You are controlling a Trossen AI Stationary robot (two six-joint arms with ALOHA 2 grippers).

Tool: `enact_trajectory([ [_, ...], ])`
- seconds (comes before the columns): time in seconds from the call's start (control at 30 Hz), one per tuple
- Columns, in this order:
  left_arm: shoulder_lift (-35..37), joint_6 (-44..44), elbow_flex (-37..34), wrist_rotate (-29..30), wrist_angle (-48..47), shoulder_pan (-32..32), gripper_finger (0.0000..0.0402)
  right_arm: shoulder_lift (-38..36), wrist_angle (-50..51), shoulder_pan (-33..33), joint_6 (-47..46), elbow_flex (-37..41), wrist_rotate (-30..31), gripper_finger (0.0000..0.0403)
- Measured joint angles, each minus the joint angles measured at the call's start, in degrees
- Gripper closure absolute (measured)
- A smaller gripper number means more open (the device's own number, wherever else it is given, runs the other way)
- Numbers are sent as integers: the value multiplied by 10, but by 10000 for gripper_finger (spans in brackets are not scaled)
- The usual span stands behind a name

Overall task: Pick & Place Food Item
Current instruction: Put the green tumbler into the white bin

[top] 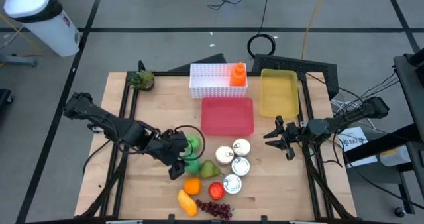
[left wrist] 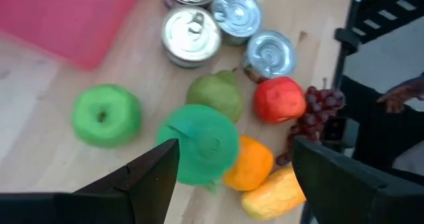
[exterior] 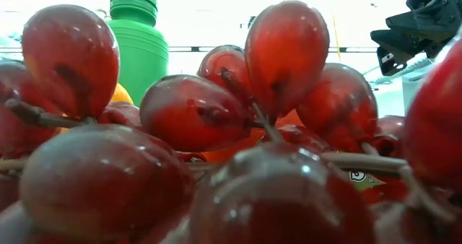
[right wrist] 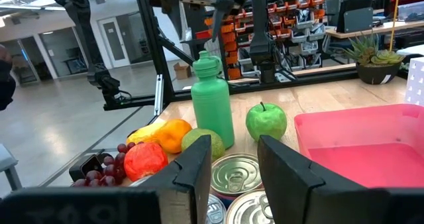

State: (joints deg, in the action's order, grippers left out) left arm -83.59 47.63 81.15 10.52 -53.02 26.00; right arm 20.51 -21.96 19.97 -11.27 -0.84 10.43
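Because the food is heaped at the table's (top: 119, 197) near middle edge, the left gripper (top: 177, 159) is the closer arm: it hangs over the heap's left side with its fingers about three-quarters spread and nothing between them. Directly under it stands the green bottle (left wrist: 201, 143), upright, so its long axis points straight up at the wrist and only the cap faces the fingers. The green apple (left wrist: 106, 115) sits just beside the bottle on the far-left side, and the pear (left wrist: 216, 97) on its right. The red apple (left wrist: 279, 99), orange (left wrist: 250, 163), yellow fruit (left wrist: 277, 193) and grapes (left wrist: 317, 111) lie nearer the table's edge, with four tin cans (top: 234, 164) to the right. The pink tray (top: 227, 115) lies beyond, empty. The right gripper (top: 286, 139) waits well apart on the right, its fingers narrowly parted, empty.
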Motion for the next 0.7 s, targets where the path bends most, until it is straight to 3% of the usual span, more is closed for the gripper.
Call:
enact_trajectory([
  [0.27,-19,39,1,19,-50,-7,101,0,0,0,0,0,0,293],
  [0.7,-79,-14,1,-5,-42,-7,101,0,0,0,0,0,0,292],
])
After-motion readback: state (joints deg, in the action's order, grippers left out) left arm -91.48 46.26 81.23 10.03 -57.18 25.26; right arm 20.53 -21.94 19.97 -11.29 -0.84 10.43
